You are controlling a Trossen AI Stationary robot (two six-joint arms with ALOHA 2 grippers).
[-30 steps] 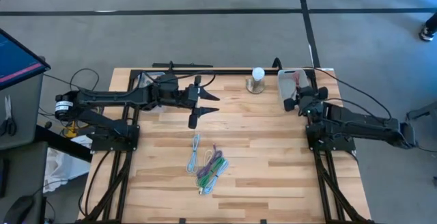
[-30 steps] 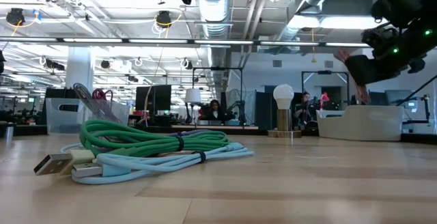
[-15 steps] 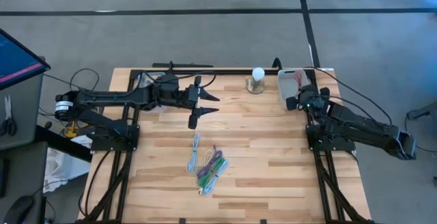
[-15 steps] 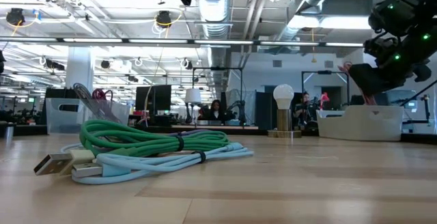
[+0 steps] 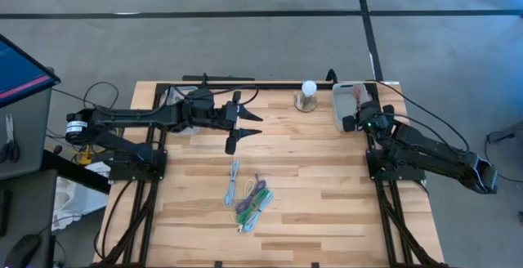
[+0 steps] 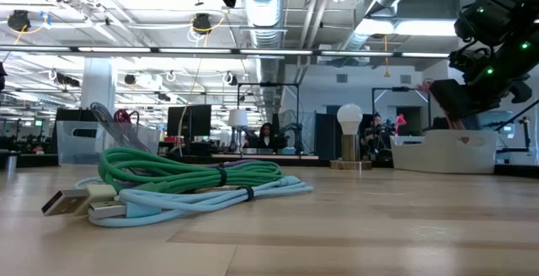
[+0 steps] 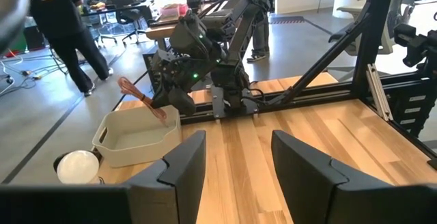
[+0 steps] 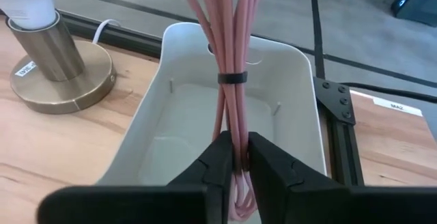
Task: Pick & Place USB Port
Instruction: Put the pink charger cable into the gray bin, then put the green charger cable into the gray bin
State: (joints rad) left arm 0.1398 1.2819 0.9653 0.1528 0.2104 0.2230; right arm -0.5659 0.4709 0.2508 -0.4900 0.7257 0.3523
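1. Right end effector (image 8: 235, 157) pinching pink cable (image 8: 232, 60), hanging over white bin (image 8: 300, 108).
2. Lowering slowly, keeping centered, letting go inside.
3. Left end effector (image 5: 237, 134) waiting wide above bench (image 5: 319, 194).

Pink cable (image 8: 233, 80) ends cut off by frame top, hidden btwn gripper fingers.

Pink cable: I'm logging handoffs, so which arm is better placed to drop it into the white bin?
Right. The right gripper already grips the pink cable above the white bin; the left gripper hangs open mid-table.
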